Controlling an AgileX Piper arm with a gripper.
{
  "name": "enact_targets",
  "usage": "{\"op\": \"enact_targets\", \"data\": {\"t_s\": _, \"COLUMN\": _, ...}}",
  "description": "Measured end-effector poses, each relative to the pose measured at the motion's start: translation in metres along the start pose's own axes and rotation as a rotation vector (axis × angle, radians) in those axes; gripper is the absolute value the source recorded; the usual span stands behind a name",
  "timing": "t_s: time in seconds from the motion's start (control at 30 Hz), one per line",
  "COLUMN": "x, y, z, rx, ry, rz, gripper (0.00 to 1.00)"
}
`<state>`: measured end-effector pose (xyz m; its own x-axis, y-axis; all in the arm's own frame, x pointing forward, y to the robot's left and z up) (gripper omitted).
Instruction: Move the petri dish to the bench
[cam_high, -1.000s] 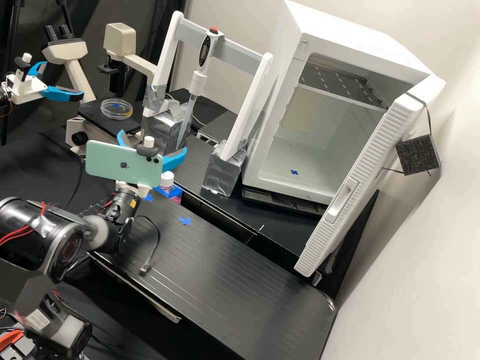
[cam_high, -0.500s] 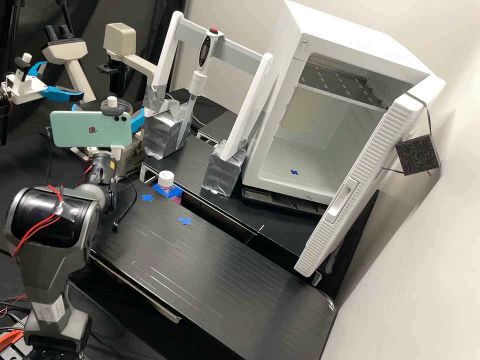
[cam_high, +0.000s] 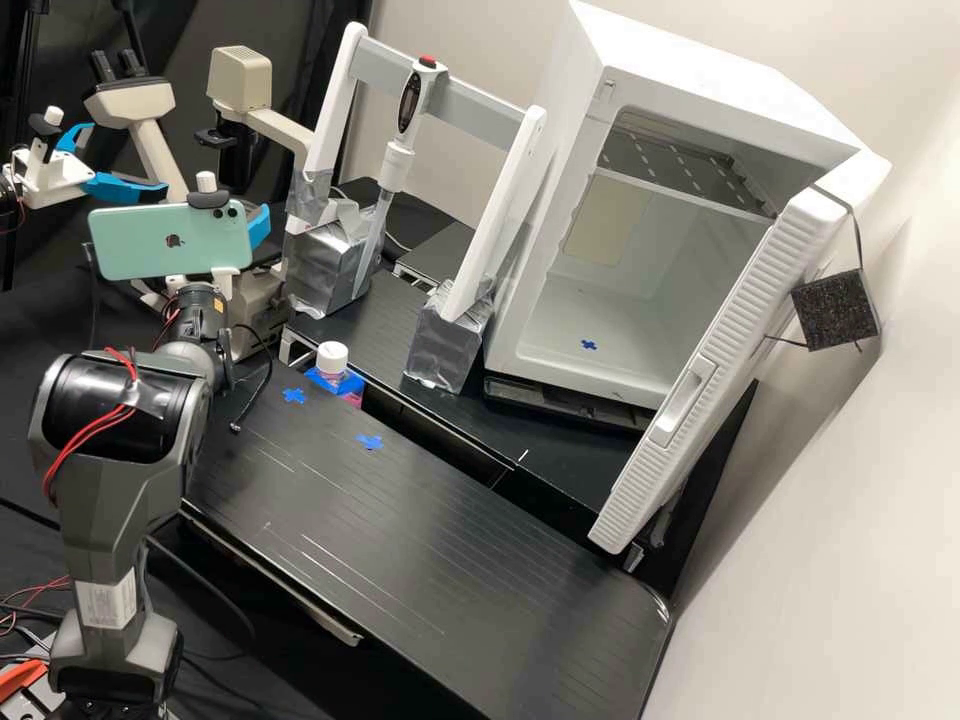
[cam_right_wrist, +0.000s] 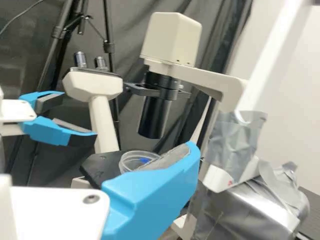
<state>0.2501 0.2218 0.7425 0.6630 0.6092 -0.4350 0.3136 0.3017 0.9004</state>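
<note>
Petri dish (cam_right_wrist: 131, 163) sits on the microscope stage (cam_right_wrist: 99, 169). The end effector (cam_high: 202, 212), spread open and empty, has swung over toward it, so grasping seems next, with the carry to the counter (cam_high: 420, 520) to follow.

Mint-green phone (cam_high: 165, 242), beige microscope (cam_high: 240, 80), black lined bench (cam_high: 450, 540)

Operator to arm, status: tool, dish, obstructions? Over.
Tool open, nothing gripped. Petri dish on microscope stage. Second arm nearby, apparently not blocking.
</note>
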Motion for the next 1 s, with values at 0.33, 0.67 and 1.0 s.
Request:
{"op": "enact_targets", "data": {"t_s": 0.33, "x": -0.024, "y": 0.005, "z": -0.015, "rx": -0.051, "ry": 0.132, "rz": -0.044, "gripper": 1.0}}
{"op": "enact_targets", "data": {"t_s": 0.67, "x": 0.008, "y": 0.009, "z": -0.017, "rx": 0.022, "ry": 0.185, "rz": -0.078, "gripper": 1.0}}
{"op": "enact_targets", "data": {"t_s": 1.0, "x": 0.077, "y": -0.016, "z": 0.012, "rx": 0.069, "ry": 0.041, "rz": -0.178, "gripper": 1.0}}
